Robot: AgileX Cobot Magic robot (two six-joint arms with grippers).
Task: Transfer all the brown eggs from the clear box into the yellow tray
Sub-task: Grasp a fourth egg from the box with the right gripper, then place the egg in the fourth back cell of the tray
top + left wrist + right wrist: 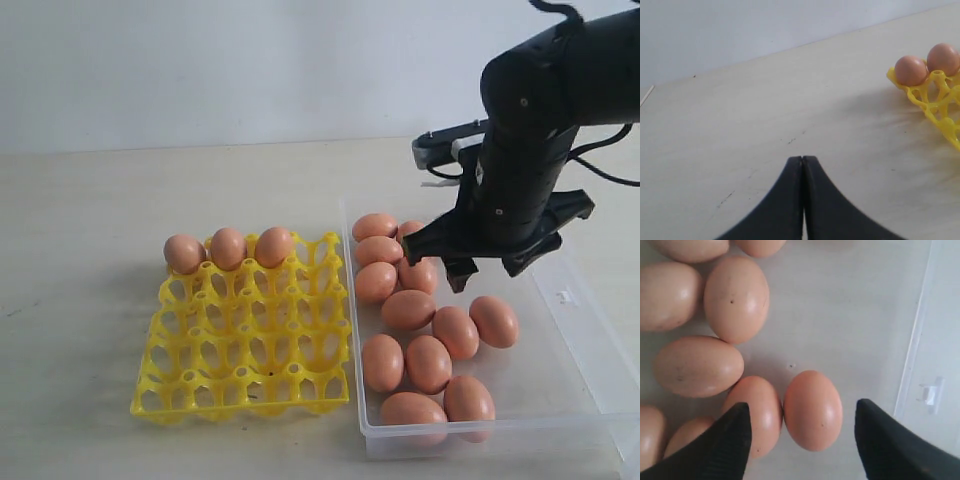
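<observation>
The yellow tray (pixel 240 350) lies left of the clear box (pixel 585 330) and holds three brown eggs (pixel 228 247) in its far row. Several more brown eggs (pixel 428 362) lie loose in the box. My right gripper (pixel 490 272) hangs open just above the box's middle. In the right wrist view the right gripper (pixel 802 410) straddles one egg (pixel 812 410) without touching it, and one finger sits over the neighbouring egg (pixel 757 412). My left gripper (pixel 802 159) is shut on nothing over bare table, with the tray corner (pixel 935 100) and two of its eggs (pixel 910 70) off to one side.
The box wall (pixel 912 365) and a small white latch (pixel 930 392) run beside the right gripper's outer finger. The box floor between the eggs and that wall is bare. A pale wall stands behind the light wooden table (pixel 90 250).
</observation>
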